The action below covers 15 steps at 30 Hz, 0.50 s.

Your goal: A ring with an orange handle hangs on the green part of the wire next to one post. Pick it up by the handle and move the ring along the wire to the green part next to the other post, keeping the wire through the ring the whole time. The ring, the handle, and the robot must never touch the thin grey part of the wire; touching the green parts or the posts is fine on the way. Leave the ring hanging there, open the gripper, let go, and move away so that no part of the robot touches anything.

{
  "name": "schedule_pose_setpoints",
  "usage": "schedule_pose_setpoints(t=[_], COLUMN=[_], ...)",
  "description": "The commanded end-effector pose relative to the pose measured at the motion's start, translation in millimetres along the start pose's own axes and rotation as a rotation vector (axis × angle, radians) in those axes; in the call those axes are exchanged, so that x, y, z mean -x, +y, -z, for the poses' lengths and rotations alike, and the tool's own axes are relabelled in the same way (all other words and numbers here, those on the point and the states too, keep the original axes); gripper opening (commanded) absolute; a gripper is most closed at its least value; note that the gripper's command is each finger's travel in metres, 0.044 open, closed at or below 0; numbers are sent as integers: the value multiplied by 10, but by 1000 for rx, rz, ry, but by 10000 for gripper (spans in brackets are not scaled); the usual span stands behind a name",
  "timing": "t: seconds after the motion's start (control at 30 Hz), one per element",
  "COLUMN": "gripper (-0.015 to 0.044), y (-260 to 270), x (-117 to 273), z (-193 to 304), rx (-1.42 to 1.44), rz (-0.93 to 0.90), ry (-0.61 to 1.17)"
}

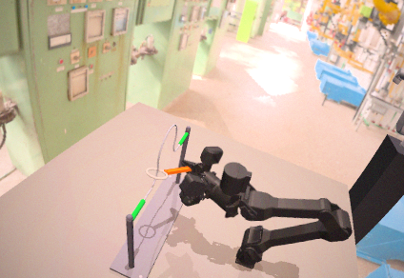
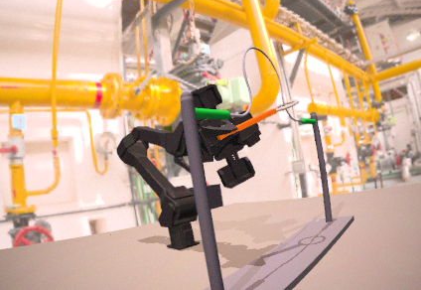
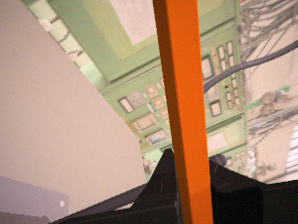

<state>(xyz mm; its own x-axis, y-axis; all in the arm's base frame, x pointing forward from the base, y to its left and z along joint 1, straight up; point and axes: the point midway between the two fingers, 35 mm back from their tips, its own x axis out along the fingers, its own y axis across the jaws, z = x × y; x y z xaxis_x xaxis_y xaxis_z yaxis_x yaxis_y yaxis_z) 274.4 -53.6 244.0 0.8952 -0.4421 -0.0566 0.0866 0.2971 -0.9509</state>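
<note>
The pale ring [image 1: 156,178] [image 2: 285,109] is around the thin grey wire [image 1: 160,150] [image 2: 244,73] [image 3: 250,64], on the long slope between its high bend and the green part [image 1: 138,209] [image 2: 308,121] at the near post [image 1: 131,242] [image 2: 323,173] of the top view. Whether it touches the wire cannot be told. The other green part [image 1: 184,139] [image 2: 213,113] is at the far post [image 1: 184,151] [image 2: 199,183]. My gripper [image 1: 189,168] [image 2: 232,130] [image 3: 174,154] is shut on the orange handle [image 1: 177,170] [image 2: 255,122] [image 3: 185,100], away from the ring. The ring is outside the wrist view.
Both posts stand on a flat purple-grey base [image 1: 121,266] [image 2: 343,227] [image 3: 30,197] on the table [image 1: 57,213] [image 2: 74,267] [image 3: 50,100]. In the exterior view, my wrist lies behind the left post and its green part. The wire's high bend stands close to my hand.
</note>
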Motion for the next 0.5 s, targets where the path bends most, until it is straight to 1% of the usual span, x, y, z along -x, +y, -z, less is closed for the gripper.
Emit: schedule_pose_setpoints(t=[0.0, 0.3, 0.47], gripper=[-150, -150, -150], y=[163, 500, 698], x=[24, 103, 76], z=[0, -61, -136], rx=[-87, -277, -396], rz=[-55, -175, -226], ry=[14, 36, -18])
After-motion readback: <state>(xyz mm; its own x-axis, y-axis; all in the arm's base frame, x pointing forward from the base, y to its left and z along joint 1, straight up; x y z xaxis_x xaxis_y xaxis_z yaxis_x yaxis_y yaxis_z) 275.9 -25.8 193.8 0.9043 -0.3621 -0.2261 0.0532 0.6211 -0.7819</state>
